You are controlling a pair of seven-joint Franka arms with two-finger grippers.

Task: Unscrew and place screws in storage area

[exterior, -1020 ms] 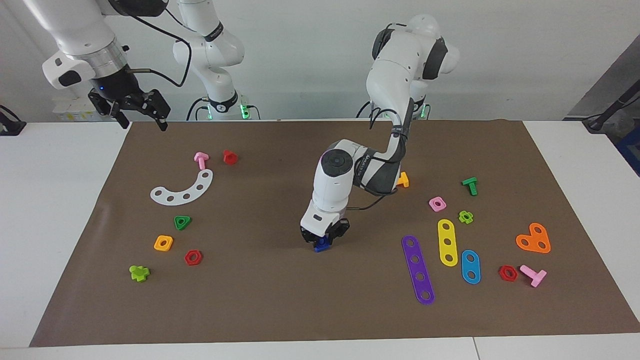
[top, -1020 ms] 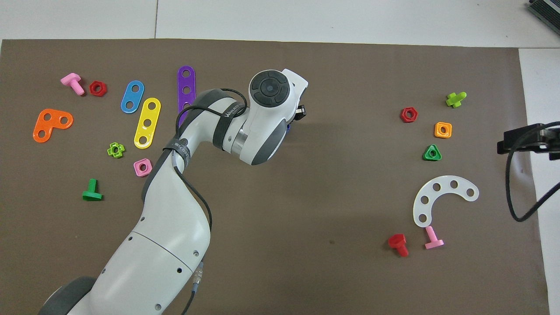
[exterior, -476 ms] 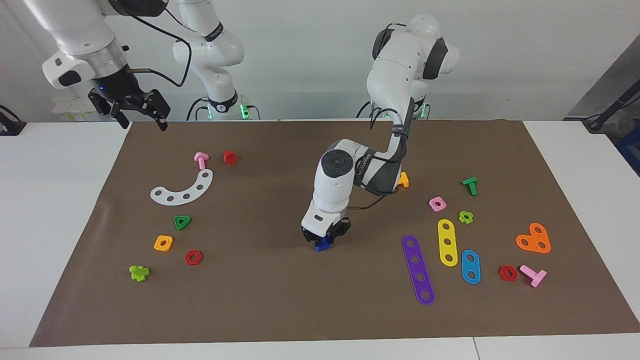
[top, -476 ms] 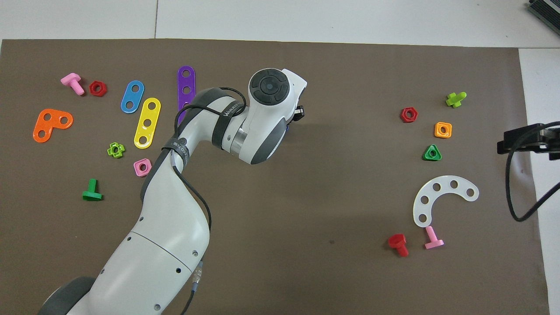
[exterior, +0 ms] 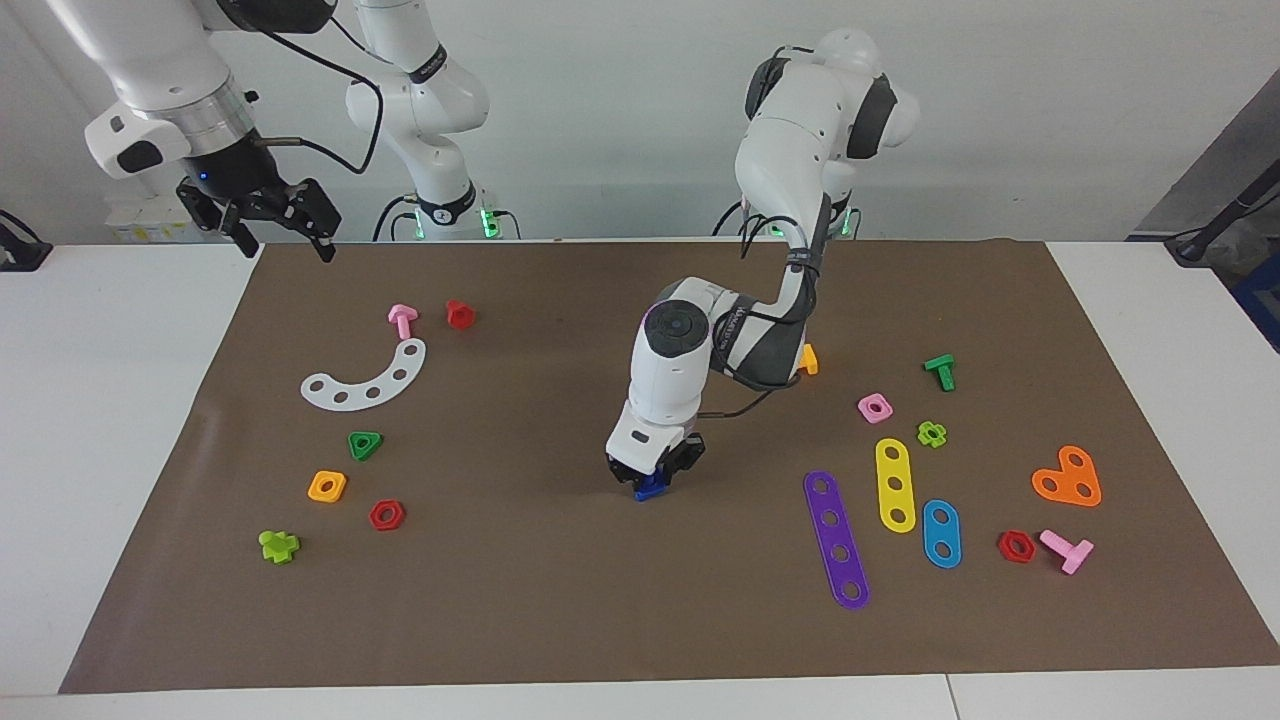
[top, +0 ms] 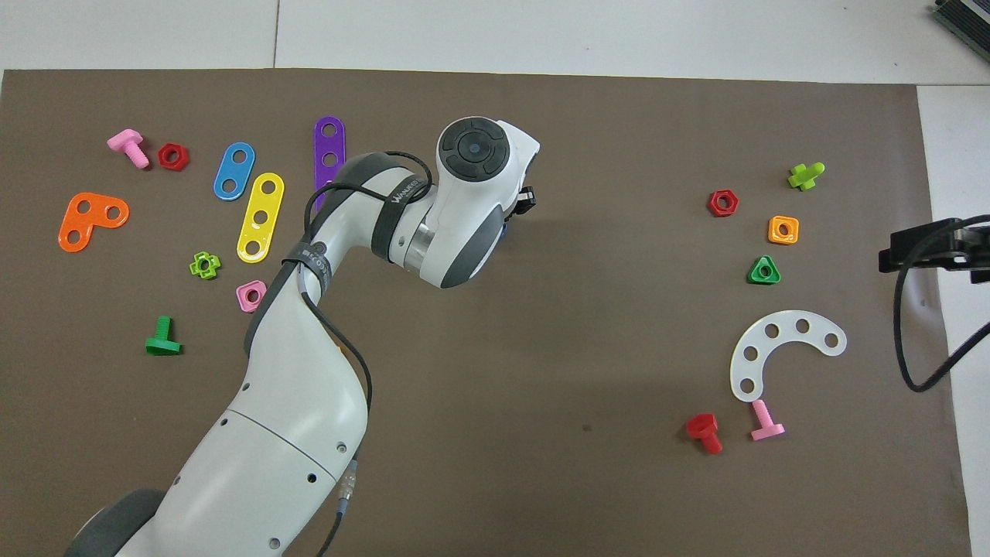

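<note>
Since small, light, stiff, slick plastic: pinch screws [exterior: 650, 489] by head | left hand [exterior: 655, 478] clamped on them | right hand [exterior: 270, 215] spread, empty, waiting.

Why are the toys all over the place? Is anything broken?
Nothing looks broken. Loose pieces lie scattered flat on the brown mat. The left tool is shut on a blue screw mid-mat; the right tool waits, open.

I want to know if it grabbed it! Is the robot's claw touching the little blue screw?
Touching. In the facing view the left gripper is shut on the blue screw, which pokes out just below its fingertips, low over the brown mat.
</note>
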